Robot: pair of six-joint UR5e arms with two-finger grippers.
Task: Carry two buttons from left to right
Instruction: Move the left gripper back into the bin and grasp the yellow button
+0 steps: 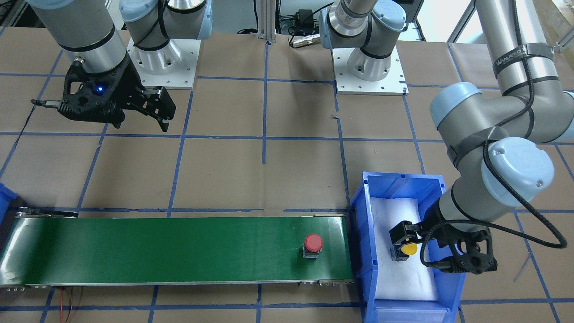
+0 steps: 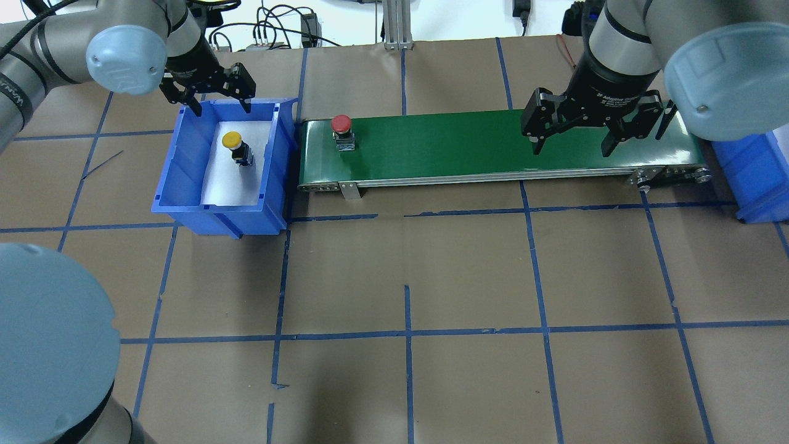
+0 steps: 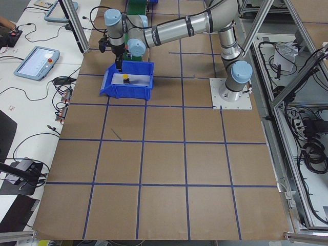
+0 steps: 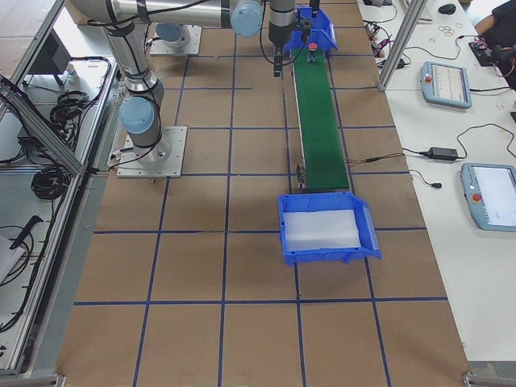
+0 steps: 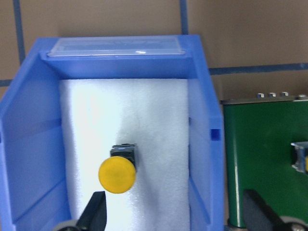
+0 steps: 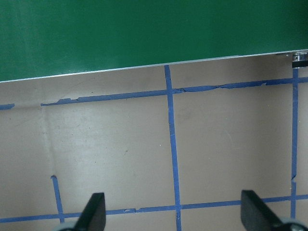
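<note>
Nearest the robot, a brown paper-covered desk [image 2: 407,259], marked into squares by blue tape, is seen. A little farther out on the right side, the right pincer [image 2: 571,152] is held raised over the desk on the robot's side of the belt. Its fingers are spread wide with nothing between them, and only brown paper, tape lines and the belt's edge are shown beneath it by the wrist camera.

On the left side a blue plastic bin [image 2: 216,213] lined with white foam is set. The yellow-capped push button [image 2: 236,147] on a black-grey body is found in it, on the foam about midway along, touching neither side wall (whether it leans or lies flat cannot be settled from these angles). The left pincer [image 2: 223,112] is hung above the bin, roughly over that button. Its fingers are likewise spread wide, and the button below is left untouched.

Just beside the bin's right wall the left end of a long green conveyor belt [image 2: 468,145] is placed, and the belt is run rightward across the desk. The red mushroom-capped push button [image 2: 343,132] is stood upright on the belt close to that left end, well apart from both pincers. At the belt's right end a second blue plastic bin [image 2: 758,179] is partly seen in the overhead view, and in the right side view it is shown lined with white foam.
</note>
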